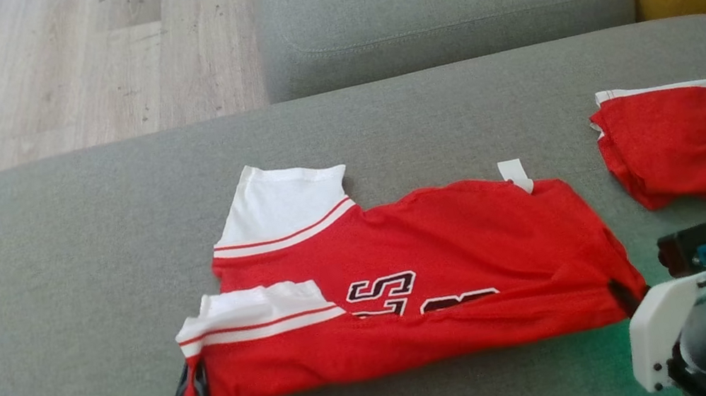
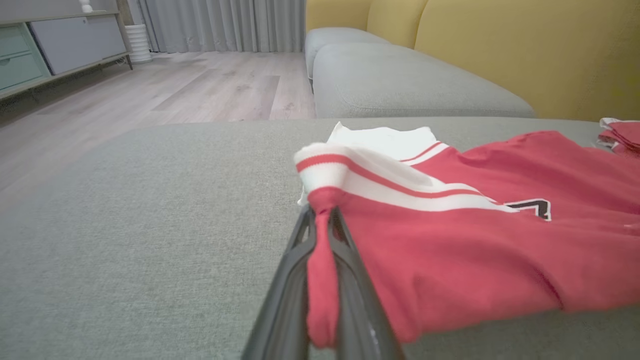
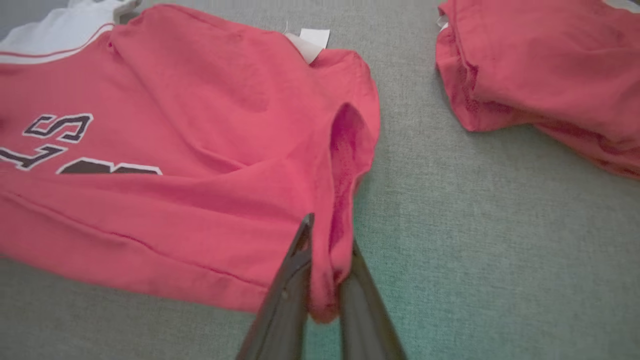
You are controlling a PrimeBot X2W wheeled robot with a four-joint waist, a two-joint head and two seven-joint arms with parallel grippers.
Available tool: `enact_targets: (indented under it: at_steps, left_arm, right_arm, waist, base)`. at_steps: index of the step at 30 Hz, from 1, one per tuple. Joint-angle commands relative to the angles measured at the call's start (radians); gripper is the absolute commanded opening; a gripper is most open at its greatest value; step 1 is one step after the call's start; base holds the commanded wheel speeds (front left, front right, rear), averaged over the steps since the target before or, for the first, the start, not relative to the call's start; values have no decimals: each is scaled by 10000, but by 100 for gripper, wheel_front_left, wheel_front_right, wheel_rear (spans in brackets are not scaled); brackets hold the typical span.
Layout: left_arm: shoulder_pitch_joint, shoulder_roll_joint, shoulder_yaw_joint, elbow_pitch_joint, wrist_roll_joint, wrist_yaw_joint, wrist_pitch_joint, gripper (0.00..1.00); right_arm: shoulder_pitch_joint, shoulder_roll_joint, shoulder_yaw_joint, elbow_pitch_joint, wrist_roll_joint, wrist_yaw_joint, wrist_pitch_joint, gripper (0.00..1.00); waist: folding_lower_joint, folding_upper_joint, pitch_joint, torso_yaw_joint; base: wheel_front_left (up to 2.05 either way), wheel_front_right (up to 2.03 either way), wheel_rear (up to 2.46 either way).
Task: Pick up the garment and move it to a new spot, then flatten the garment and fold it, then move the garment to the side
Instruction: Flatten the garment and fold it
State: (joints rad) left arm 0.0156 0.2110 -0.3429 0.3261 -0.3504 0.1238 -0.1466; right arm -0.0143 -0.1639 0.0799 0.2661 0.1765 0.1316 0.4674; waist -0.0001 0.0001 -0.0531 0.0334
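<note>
grey sofa cushion (image 1: 51, 277) spreads below the head camera, with pale wood floor (image 1: 50, 62) beyond it. a red shirt (image 1: 447, 247) with white sleeves lies on the cushion, its near edge folded over the black lettering. the left gripper (image 1: 198, 371) pinches the shirt's sleeve-side near corner, and the right gripper (image 1: 620, 293) pinches the opposite near corner. a second folded red garment (image 1: 696, 148) lies apart to the right.

left wrist view: the two dark fingers are pressed together on a bunched strip of red cloth just below the striped white cuff. a yellow backrest (image 2: 525, 50) and a grey curtain (image 2: 225, 25) stand behind.

right wrist view: the fingers clamp a red fold at the shirt's corner. a white tag (image 3: 315, 37) sticks out at the far edge.
</note>
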Motion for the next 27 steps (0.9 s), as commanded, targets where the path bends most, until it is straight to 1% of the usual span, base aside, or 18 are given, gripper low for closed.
enact_targets:
  at_steps: [1, 3, 7, 13, 17, 20, 23, 25, 27]
  left_arm:
    - [-494, 200, 313, -221, 54, 58, 4, 24]
    - [-584, 194, 301, -135, 45, 59, 3, 100]
    - [-773, 193, 281, -49, 40, 79, 17, 100]
    - [-1248, 310, 675, -445, -25, 275, -460, 100]
    - [-1826, 413, 890, -974, -50, 133, -806, 100]
    - [-2461, 533, 946, -1247, -52, -120, -904, 100]
    - [-3317, 743, 922, -1259, -60, -448, -744, 100]
    - [-4084, 932, 838, -1149, -56, -774, -442, 100]
    - [-4954, 1190, 692, -846, -38, -1199, 52, 100]
  right_arm:
    - [-347, -48, 22, -458, -29, -9, -73, 100]
    - [-319, 143, -162, -584, -94, -9, -146, 100]
    - [-506, 385, -580, -908, -232, -9, -621, 100]
    - [-1059, 671, -1193, -1369, -404, -9, -1927, 100]
    - [-1485, 758, -1283, -1558, -566, -9, -2765, 100]
    - [-1854, 809, -1248, -1646, -659, -9, -3183, 100]
    - [-2261, 822, -1086, -1672, -730, -9, -3350, 100]
    - [-2600, 781, -975, -1681, -781, -9, -3382, 100]
    - [-3001, 711, -864, -1678, -808, -9, -3405, 100]
  waist:
    - [1, -1, 36, -35]
    - [1, -1, 87, -74]
    - [1, -1, 174, -155]
    - [1, -1, 369, -245]
    - [1, -1, 694, -291]
    - [1, -1, 1087, -335]
    - [1, -1, 1576, -439]
    - [1, -1, 1963, -519]
    - [1, -1, 2381, -629]
  base:
    - [0, 0, 0]
    - [0, 0, 0]
    - [0, 0, 0]
    - [0, 0, 0]
    - [0, 0, 0]
    - [0, 0, 0]
    - [0, 0, 0]
    - [0, 0, 0]
    - [0, 0, 0]
